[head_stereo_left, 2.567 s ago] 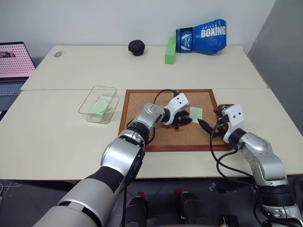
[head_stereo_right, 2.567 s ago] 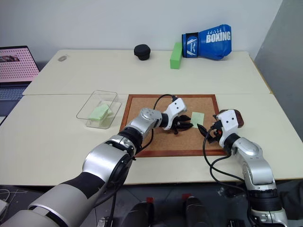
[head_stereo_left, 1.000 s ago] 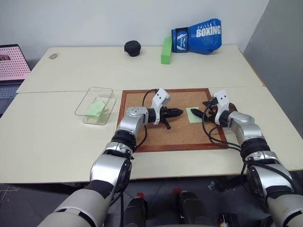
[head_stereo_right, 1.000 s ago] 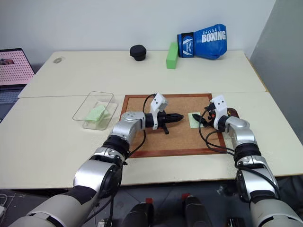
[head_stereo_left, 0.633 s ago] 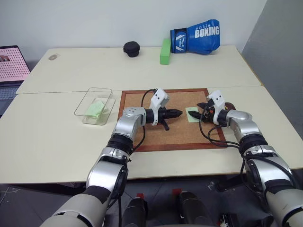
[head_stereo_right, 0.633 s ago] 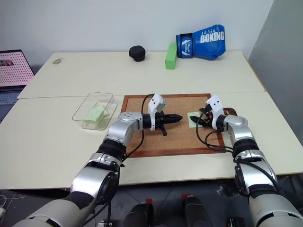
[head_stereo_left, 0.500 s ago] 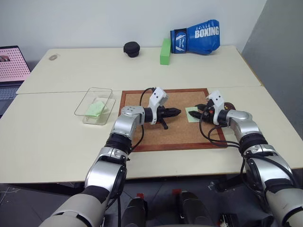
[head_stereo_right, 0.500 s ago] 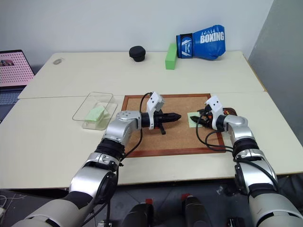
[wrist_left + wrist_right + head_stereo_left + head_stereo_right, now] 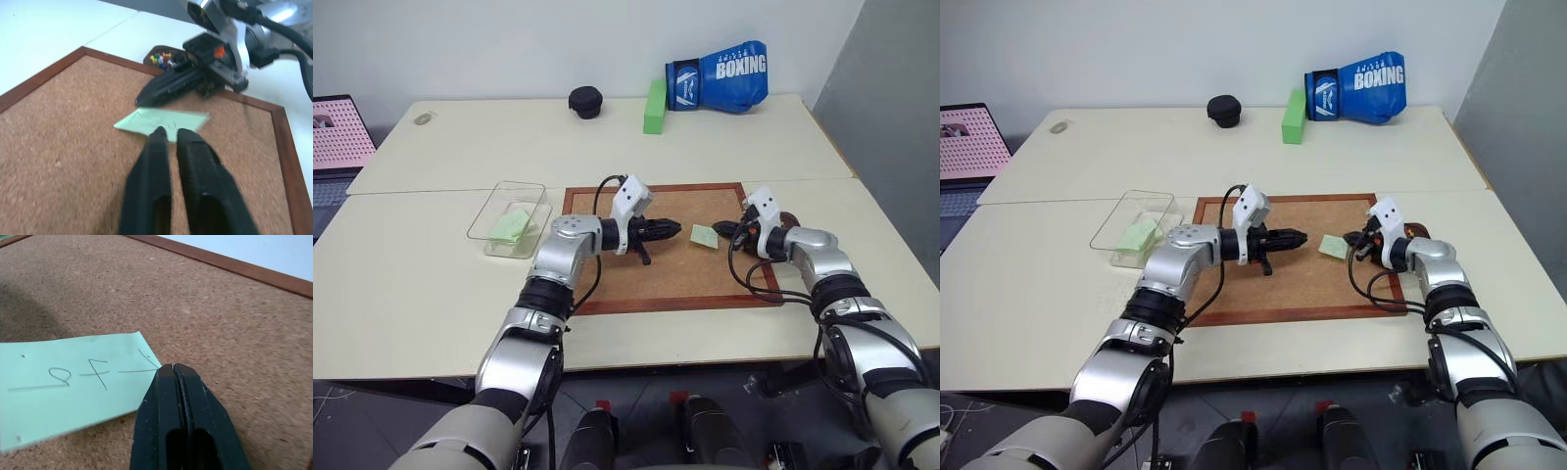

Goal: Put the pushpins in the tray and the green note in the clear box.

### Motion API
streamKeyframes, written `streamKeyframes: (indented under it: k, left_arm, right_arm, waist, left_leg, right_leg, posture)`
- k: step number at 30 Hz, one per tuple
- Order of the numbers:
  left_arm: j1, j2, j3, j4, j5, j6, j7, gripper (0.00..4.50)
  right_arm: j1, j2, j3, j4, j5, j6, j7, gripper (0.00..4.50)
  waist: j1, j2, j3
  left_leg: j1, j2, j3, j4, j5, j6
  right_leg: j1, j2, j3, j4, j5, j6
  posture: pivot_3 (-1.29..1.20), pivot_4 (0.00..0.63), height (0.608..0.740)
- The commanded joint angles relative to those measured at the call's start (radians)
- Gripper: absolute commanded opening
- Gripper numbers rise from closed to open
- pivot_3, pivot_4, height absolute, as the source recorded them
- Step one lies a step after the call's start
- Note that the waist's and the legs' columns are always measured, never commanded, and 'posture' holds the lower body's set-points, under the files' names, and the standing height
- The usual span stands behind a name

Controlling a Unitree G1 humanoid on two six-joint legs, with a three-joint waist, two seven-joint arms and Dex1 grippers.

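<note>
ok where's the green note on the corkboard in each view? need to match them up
Left eye: green note on the corkboard's right part, just ahead of the right gripper.
Right eye: same spot, between the two grippers.
Left wrist: beyond the left gripper, centre of frame.
Right wrist: at the right gripper's tips, its pen marks visible.
Shared landmark: the corkboard's red-brown frame.

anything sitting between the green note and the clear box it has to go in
Only the left claw and its arm, over the corkboard between the pale green paper note and the clear plastic box. The right claw is shut on the note's edge.
</note>
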Motion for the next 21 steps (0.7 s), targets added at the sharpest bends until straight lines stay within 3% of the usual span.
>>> streamKeyframes:
  k: [1,9,16,21]
  left_arm:
    - [0.014,0.037,0.014,-0.095,-0.046,0.036,-0.011,1.32]
    - [0.066,0.081,0.017,-0.208,-0.121,0.123,-0.014,3.03]
    - [0.075,0.068,-0.02,-0.229,-0.12,0.101,0.016,4.35]
    - [0.074,0.06,-0.057,-0.204,-0.09,0.034,0.035,4.5]
  right_arm:
    - [0.027,-0.028,-0.052,-0.156,0.065,0.066,0.024,0.0]
    - [0.146,-0.065,-0.067,-0.474,0.114,0.23,-0.011,0.0]
    - [0.185,-0.046,-0.032,-0.441,0.076,0.198,-0.053,0.0]
    - [0.142,-0.011,0.004,-0.299,0.028,0.12,-0.06,0.65]
  waist:
    - [0.0,0.0,0.0]
    - [0.004,0.0,0.0]
    - [0.005,0.0,0.0]
    - [0.004,0.0,0.0]
  left_leg:
    - [0.0,0.0,0.0,0.0,0.0,0.0]
    - [0.0,0.0,-0.001,0.001,0.0,0.0]
    - [0.0,0.0,0.0,0.001,0.0,0.0]
    - [0.0,0.0,0.0,0.001,0.0,0.0]
  right_leg:
    - [0.0,0.0,0.0,0.0,0.0,0.0]
    - [0.0,0.0,0.0,0.0,0.0,0.0]
    - [0.0,0.0,0.0,0.0,0.0,0.0]
    - [0.0,0.0,0.0,0.0,0.0,0.0]
  posture:
    - [0.0,0.15,0.74]
    - [0.0,0.15,0.74]
    - [0.0,0.15,0.74]
    - [0.0,0.15,0.74]
